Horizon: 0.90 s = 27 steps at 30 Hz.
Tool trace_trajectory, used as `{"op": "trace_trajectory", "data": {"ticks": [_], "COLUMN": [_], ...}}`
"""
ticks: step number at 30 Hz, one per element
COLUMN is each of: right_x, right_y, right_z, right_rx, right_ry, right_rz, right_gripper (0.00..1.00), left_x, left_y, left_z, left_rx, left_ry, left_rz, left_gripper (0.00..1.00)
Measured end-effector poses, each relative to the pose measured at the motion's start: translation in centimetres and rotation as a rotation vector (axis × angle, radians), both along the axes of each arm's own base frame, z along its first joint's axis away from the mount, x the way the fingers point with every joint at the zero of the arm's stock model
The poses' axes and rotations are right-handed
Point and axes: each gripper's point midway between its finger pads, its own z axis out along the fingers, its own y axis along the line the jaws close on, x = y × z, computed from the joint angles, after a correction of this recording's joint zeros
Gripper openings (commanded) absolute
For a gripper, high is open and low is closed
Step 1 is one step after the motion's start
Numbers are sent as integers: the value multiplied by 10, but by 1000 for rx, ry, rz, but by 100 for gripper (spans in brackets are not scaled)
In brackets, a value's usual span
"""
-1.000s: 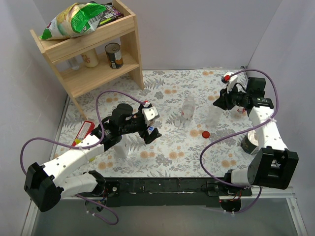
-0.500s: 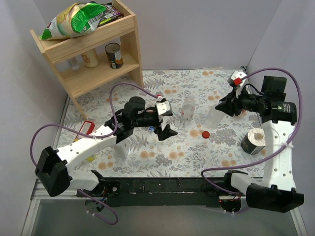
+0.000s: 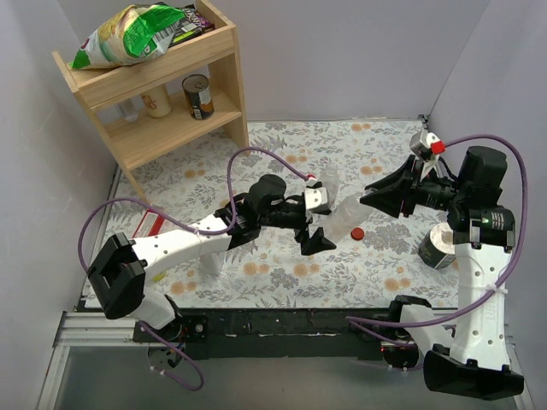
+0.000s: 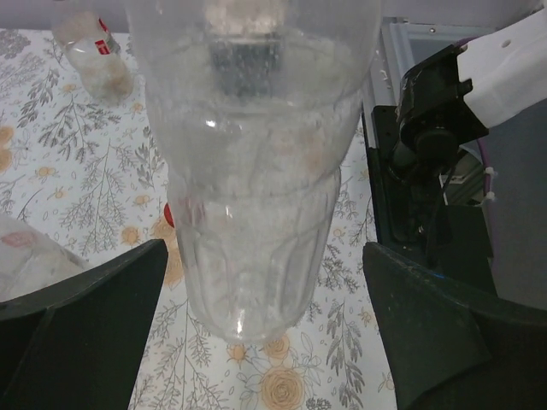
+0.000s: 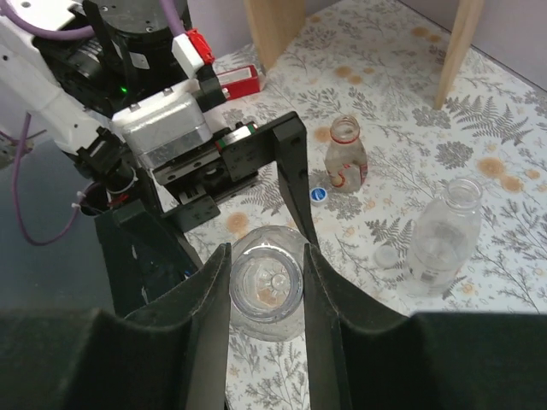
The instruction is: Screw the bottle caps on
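Observation:
My right gripper (image 3: pixel 371 198) (image 5: pixel 267 290) is shut on the open neck of a clear capless bottle (image 3: pixel 346 218) (image 5: pixel 267 318) and holds it tilted above the table. My left gripper (image 3: pixel 323 219) (image 4: pixel 265 342) is open, its fingers (image 4: pixel 77 333) on either side of that bottle's base (image 4: pixel 248 299) without touching it. A red cap (image 3: pixel 357 232) (image 4: pixel 168 213) lies on the table under the bottle. A blue cap (image 5: pixel 319 195) lies beside a red-labelled open bottle (image 5: pixel 346 158). Another clear open bottle (image 3: pixel 327 184) (image 5: pixel 444 239) stands close behind.
A wooden shelf (image 3: pixel 154 94) with a can and a snack bag stands at the back left. A tape roll (image 3: pixel 438 246) lies by the right arm. A pale bottle (image 3: pixel 211 256) stands under the left arm, and a red-yellow packet (image 3: pixel 147 224) lies at the left edge.
My left arm has swung right and its open fingers now straddle the bottle's base. My right arm has lifted the bottle and tilted it toward the left gripper.

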Motion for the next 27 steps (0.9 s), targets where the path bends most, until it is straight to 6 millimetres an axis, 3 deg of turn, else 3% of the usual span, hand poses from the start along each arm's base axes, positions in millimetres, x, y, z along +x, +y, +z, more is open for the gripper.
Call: {"op": "trace_trajectory", "data": {"ticks": [5,10,16,21,24,26,27], "right_x": [-5,-5,-11,-12,-10,-8,-8], "right_y": [4,5,7,8,8,8,9], "right_z": [5,10,11,7,6,5,5], "right_rx": [47,64,68,68,69,71,73], "right_ry": [9,7,1,11,20,31,35], "right_rz": [17,20,24,26,24,27,34], "right_gripper": [2,2,3,10,27,61,72], "left_x": [-4,-8,-10,-11,-11,-11,-10], "left_y": [-12,-15,-17,-17,-17,-16,-15], "left_z": [0,-6,-1,-1,-1,-1,-1], "left_rx": [-5,10,1,1,3,6,9], "left_ry": [6,27,28,32,29,32,32], "left_rz": [-21,-40,-55,-60,-60,-54,-47], "left_gripper": [96,78,71,52,42,40,38]}}
